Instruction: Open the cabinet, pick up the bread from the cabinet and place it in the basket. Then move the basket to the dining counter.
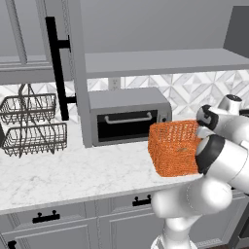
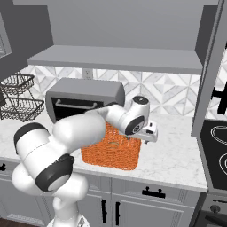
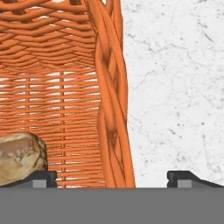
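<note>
The basket [image 2: 111, 151] stands on the marble desk [image 1: 58, 175] near its front edge, just in front of the toaster oven [image 2: 84, 98]. To the right of the basket the desk is bare marble as far as the stove [image 2: 215, 146]. The jaws [image 3: 112, 177] are wide and hold nothing; they straddle the right rim of the basket, one finger [image 3: 37, 178] inside and the other over the desk outside. The bread [image 3: 19, 158] lies on the basket floor, close to this wall. The cabinet [image 1: 34, 36] door stands open above the desk, and a wire rack [image 1: 31, 124] stands far left.
</note>
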You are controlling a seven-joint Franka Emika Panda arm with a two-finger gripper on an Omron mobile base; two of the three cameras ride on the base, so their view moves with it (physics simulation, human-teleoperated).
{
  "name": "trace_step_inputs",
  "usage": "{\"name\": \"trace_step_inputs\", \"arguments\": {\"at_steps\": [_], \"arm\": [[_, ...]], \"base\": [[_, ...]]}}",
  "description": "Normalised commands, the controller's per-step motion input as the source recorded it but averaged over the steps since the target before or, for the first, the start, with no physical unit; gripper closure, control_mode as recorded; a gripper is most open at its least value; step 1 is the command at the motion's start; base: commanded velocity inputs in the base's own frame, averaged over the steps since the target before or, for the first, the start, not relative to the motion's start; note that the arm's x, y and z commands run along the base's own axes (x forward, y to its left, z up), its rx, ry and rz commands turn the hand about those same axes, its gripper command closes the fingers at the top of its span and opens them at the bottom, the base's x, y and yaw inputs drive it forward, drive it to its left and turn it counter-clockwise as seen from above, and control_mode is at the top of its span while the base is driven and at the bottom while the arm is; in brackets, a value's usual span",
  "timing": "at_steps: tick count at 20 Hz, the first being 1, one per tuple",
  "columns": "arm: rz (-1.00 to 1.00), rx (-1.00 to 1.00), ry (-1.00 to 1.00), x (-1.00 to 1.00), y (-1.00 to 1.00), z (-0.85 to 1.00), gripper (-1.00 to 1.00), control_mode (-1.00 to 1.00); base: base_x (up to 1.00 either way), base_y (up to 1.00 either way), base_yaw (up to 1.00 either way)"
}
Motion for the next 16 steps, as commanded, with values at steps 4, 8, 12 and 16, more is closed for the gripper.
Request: {"name": "trace_step_inputs", "arguments": {"at_steps": [4, 8, 12, 16], "arm": [[0.0, 0.0, 0.0, 0.11, 0.0, -0.04, -1.0, -1.0], [0.0, 0.0, 0.0, 0.02, 0.0, -0.18, -1.0, -1.0], [0.0, 0.0, 0.0, 0.0, 0.02, -0.2, 1.0, -1.0], [0.0, 0.0, 0.0, 0.0, 0.0, 0.0, 1.0, -1.0]], "base": [[0.0, 0.0, 0.0], [0.0, 0.0, 0.0], [0.0, 0.0, 0.0], [0.0, 0.0, 0.0]]}}
